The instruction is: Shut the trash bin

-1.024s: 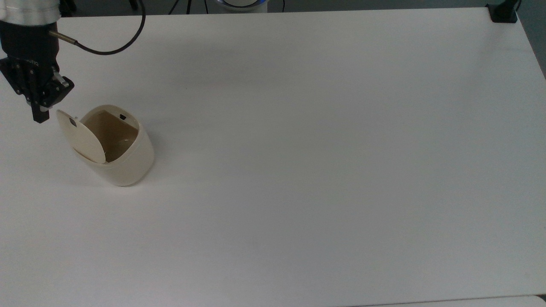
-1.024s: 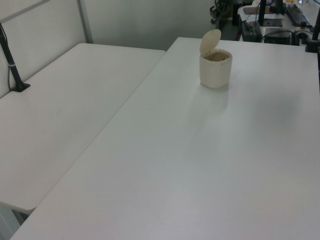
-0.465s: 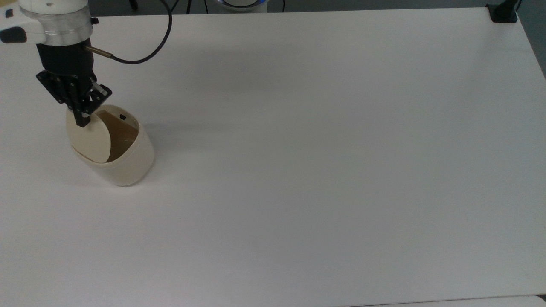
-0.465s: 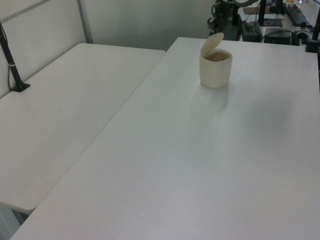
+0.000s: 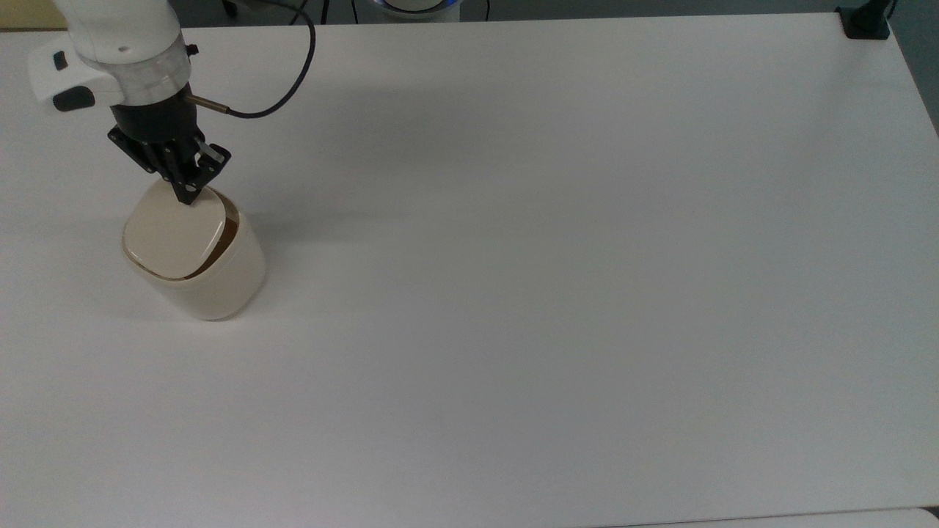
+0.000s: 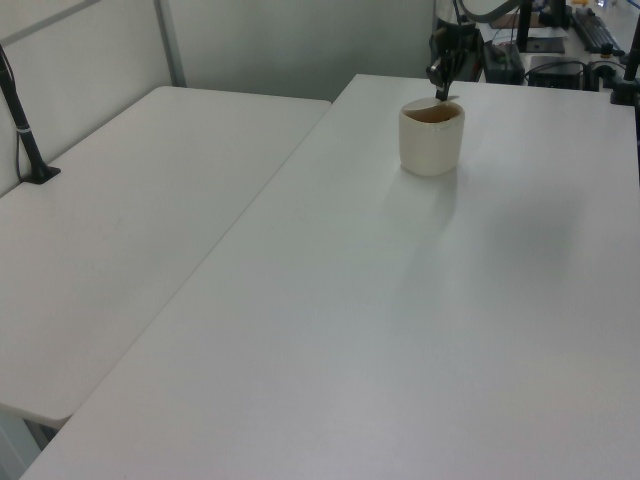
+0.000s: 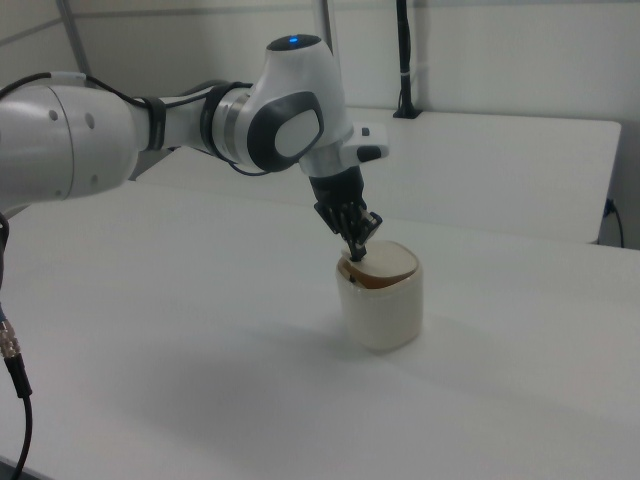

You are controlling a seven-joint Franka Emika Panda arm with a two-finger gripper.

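gripper point(image 5: 189, 196) fingers pressed together, tip on the trash bin point(image 5: 196, 253) lid point(image 5: 174, 232); best pressed straight down near the free edge until latched, without tipping.

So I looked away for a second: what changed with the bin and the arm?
The gripper swung from the top view's left onto the lid, pushing it from upright to nearly flat on the trash bin; a sliver stays open. Nothing was gripped. The bin kept its spot.
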